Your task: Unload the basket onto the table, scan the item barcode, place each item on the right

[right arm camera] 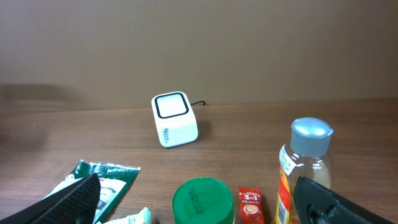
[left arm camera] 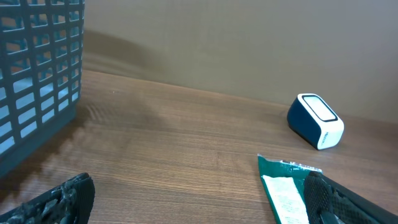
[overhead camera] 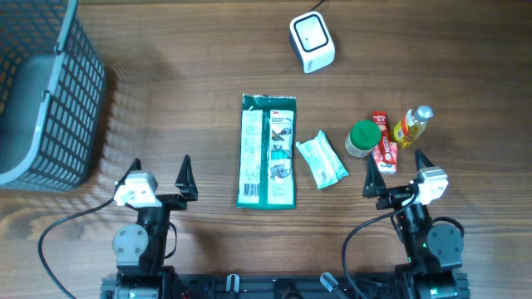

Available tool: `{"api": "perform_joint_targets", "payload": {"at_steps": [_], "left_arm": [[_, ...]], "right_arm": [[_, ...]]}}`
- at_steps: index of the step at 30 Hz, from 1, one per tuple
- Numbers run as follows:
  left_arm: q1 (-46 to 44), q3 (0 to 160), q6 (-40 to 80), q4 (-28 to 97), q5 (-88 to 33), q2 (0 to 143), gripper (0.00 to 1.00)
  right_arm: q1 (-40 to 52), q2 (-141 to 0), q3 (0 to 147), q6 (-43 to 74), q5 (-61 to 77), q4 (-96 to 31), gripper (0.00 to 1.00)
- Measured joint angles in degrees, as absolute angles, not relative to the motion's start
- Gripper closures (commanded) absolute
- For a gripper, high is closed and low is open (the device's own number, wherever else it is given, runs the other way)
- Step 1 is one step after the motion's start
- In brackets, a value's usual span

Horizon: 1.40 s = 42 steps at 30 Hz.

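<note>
A white and navy barcode scanner (overhead camera: 312,41) (left arm camera: 315,121) (right arm camera: 174,119) stands at the back of the wooden table. The items lie mid-table: a long green packet (overhead camera: 268,149) (left arm camera: 283,186), a small white pack (overhead camera: 321,159), a green-lidded jar (overhead camera: 362,138) (right arm camera: 203,200), a red sachet (overhead camera: 383,143) (right arm camera: 250,205) and a yellow bottle (overhead camera: 413,126) (right arm camera: 305,168). My left gripper (overhead camera: 161,170) (left arm camera: 199,199) is open near the front edge, left of the green packet, holding nothing. My right gripper (overhead camera: 395,170) (right arm camera: 199,199) is open just in front of the jar and sachet, also holding nothing.
A dark grey mesh basket (overhead camera: 41,91) (left arm camera: 37,74) stands at the far left of the table. A cable runs back from the scanner.
</note>
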State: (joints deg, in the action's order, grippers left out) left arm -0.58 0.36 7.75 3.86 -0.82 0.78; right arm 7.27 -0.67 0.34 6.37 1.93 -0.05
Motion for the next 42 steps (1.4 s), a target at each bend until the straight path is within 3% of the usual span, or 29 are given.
{"api": "perform_joint_targets", "payload": {"at_steps": [42], "left_arm": [[-0.6,0.4,6.0,3.9,-0.8,0.8,0.0]], "right_arm": [[7.3,-0.7,0.3,6.4,1.9,-0.1,0.0]]}}
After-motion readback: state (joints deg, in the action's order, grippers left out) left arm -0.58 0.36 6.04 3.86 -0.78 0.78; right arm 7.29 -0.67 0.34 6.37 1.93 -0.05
